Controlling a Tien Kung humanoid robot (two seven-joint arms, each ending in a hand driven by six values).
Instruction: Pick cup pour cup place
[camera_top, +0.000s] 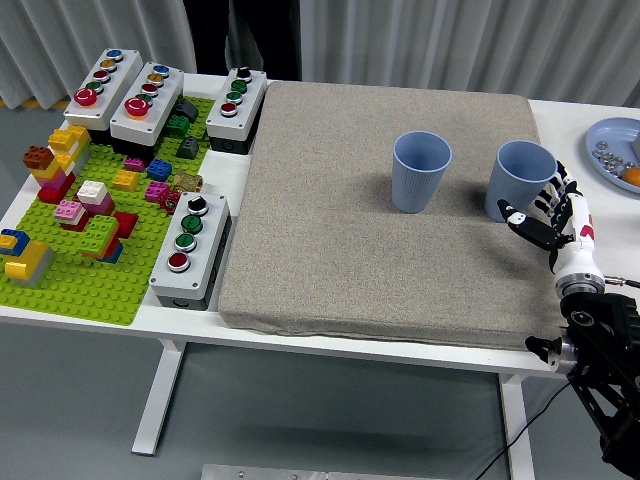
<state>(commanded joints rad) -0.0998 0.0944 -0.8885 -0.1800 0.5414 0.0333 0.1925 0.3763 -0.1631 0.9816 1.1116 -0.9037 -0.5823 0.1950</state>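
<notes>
Here right hand (556, 215) fingers spread beside right cup (520, 180), contact unclear

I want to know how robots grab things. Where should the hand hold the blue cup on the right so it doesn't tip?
Probably around the middle of its side wall. The right cup stands upright with its mouth open, and the right hand is already beside it on the right with fingers spread, so coming in sideways from there and wrapping the wall looks best. The rim is thin and would slip.
</notes>
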